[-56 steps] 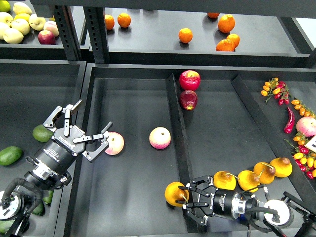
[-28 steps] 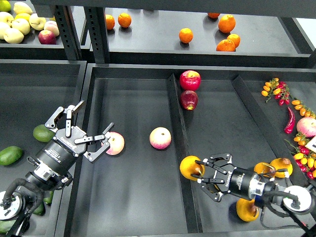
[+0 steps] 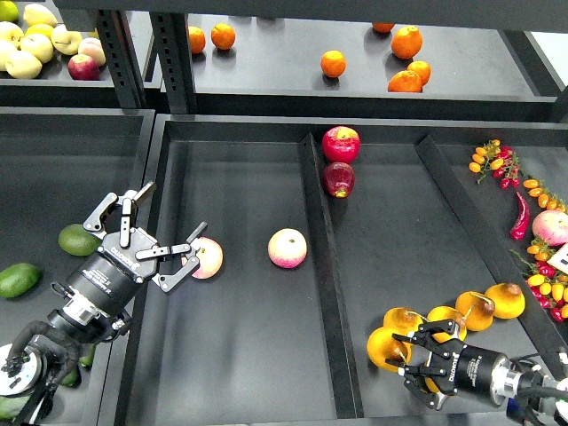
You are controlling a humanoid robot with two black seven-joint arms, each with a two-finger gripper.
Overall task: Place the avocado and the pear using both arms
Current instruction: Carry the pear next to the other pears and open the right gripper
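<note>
The pear (image 3: 388,348), golden orange, sits at the front of the right compartment beside a row of similar pears (image 3: 479,309). My right gripper (image 3: 410,352) comes in from the bottom right, and its fingers close around the pear's right side. The avocado (image 3: 18,280), dark green and elongated, lies in the left bin. A rounder olive-green avocado (image 3: 77,240) lies just left of my left gripper (image 3: 151,235). That gripper is open and empty, spanning the wall between the left bin and the middle compartment.
Two pink-and-yellow fruits (image 3: 205,257) (image 3: 287,248) lie in the middle compartment, one touching my left fingertip. Red apples (image 3: 341,143) sit at the back by the divider (image 3: 319,266). Oranges (image 3: 334,63) are on the shelf, and chillies and small tomatoes (image 3: 532,231) are at the right.
My right gripper carried the pear from the divider's front end rightward into the right compartment, then down beside the other pears. My left arm barely moved.
</note>
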